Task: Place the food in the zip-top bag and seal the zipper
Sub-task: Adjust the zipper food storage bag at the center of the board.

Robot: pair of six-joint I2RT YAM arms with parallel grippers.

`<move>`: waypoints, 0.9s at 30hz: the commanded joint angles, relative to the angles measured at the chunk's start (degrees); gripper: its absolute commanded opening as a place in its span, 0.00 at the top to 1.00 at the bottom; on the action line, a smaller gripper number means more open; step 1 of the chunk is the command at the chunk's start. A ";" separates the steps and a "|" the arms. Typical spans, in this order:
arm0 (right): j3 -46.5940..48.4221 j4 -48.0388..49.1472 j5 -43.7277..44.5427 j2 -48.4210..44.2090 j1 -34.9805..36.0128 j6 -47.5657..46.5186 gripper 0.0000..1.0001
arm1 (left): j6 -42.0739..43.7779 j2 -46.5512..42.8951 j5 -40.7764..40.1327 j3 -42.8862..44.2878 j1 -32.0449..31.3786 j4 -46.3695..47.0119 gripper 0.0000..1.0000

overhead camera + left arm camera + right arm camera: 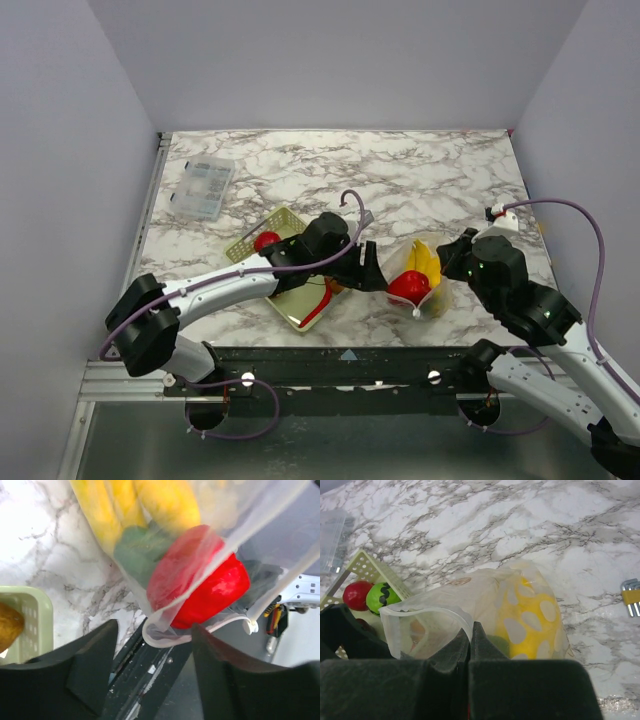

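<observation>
Marble table (420, 180) with both arms leaning in toward the middle-right. The left arm stretches low across the pale mesh basket (285, 222), wrist angled at the zip-top bag (432, 300), which lies just right of the basket. The right arm folds in from the other side.

Looks to me like we're mid-loading. Bananas (424, 260), a red pepper (215, 595) and a green pepper (135, 550) are already in the bag, but a red fruit (266, 241), a green fruit (382, 597) and a red chili (318, 303) are left in the basket.

The right gripper (470, 630) is pinched tight on the bag's rim, propping the mouth up. The left gripper (152, 650) has its fingers spread with nothing in them, hovering right at the mouth.

Next move is probably the left gripper closing on the bag's rim. The zipper (165, 640) is curled and wide apart, so sealing comes later.
</observation>
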 commanded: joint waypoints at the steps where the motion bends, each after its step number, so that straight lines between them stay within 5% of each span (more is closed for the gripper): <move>1: -0.17 1.73 0.09 -1.09 0.21 -0.21 0.99 | -1.03 2.67 5.91 3.27 0.38 1.81 0.53; 5: -0.08 1.74 0.68 -1.45 0.20 -0.11 0.99 | -0.43 1.14 7.76 3.72 0.36 2.31 0.88; 8: 0.11 1.49 1.60 -1.12 0.19 -0.10 0.99 | -2.87 -0.37 13.19 4.98 0.31 5.32 1.00; 12: 0.77 0.50 3.12 -0.76 0.20 0.29 0.99 | -16.39 1.30 26.72 6.13 0.29 21.44 1.00; 15: 1.34 -0.29 4.48 -0.99 0.16 0.95 0.99 | -24.25 3.41 29.38 5.61 0.29 29.61 1.00; 22: 2.49 -2.22 6.67 -1.68 0.17 2.27 0.99 | -15.02 4.74 23.70 5.84 2.02 15.81 1.00; 27: 2.35 -3.25 8.62 -1.23 0.17 3.77 0.99 | -7.44 2.69 19.84 4.82 3.60 8.18 0.78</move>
